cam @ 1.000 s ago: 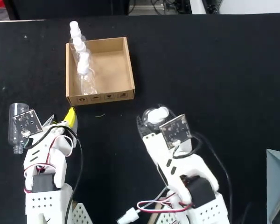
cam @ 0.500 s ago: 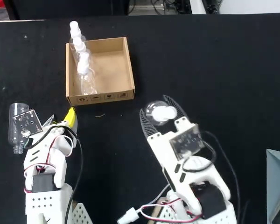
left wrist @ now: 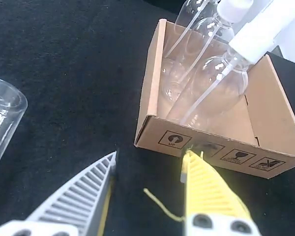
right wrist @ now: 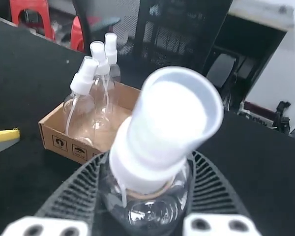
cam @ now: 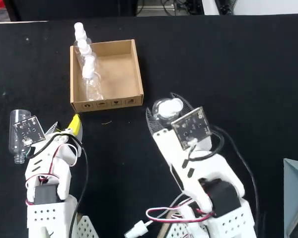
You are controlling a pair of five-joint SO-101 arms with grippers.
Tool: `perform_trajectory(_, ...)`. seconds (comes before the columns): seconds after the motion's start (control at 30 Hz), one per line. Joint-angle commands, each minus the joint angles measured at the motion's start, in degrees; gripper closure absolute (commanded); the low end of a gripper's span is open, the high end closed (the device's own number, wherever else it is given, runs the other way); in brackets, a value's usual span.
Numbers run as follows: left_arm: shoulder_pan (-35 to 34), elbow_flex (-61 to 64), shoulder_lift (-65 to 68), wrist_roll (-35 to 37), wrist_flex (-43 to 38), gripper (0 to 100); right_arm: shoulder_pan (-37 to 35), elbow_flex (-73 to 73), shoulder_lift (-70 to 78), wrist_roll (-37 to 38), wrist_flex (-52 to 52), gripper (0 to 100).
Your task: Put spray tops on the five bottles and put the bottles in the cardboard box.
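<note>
Our right gripper (cam: 166, 110) grasps a capped bottle (right wrist: 147, 211) near-right of the box (cam: 124, 74) holding three bottles (cam: 92, 84); our left gripper (left wrist: 148, 161) stands released, right of an uncapped bottle (cam: 15, 115).

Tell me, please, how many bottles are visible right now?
5 bottles: three standing in the cardboard box, one in the right tool, one uncapped, lying beside the left arm.

Four capped bottles (cam: 93, 88), one uncapped bottle (cam: 16, 135), one box (cam: 107, 103)

right claw (cam: 163, 104) gripping capped bottle (cam: 165, 111) | cardboard box (cam: 109, 103): three sprayer bottles (cam: 92, 85) | left claw (cam: 63, 128) spread, near uncapped bottle (cam: 16, 130)
</note>
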Motion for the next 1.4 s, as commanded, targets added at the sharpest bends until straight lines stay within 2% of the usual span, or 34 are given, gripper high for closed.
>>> perform_trajectory(0.0, -0.48, 1.27, -0.97, -0.35, 0.0, 80, 1.23, -4.26, 3.3, 0.09, -3.78, 88.1)
perform_trajectory(0.43, -0.48, 1.27, -0.88, -0.35, 0.0, 80, 0.18, -4.79, 15.25, -2.37, -17.14, 88.1)
perform_trajectory(1.0, -0.48, 1.27, -0.88, -0.35, 0.0, 80, -1.41, -19.74, 34.42, -7.74, -17.67, 87.7)
perform_trajectory(1.17, -0.48, 1.27, -0.88, -0.35, 0.0, 80, -1.41, -22.46, 38.11, -12.4, -17.67, 87.7)
perform_trajectory(1.37, -0.48, 1.27, -0.88, -0.35, 0.0, 80, -1.41, -26.68, 43.65, -12.66, -17.67, 87.7)
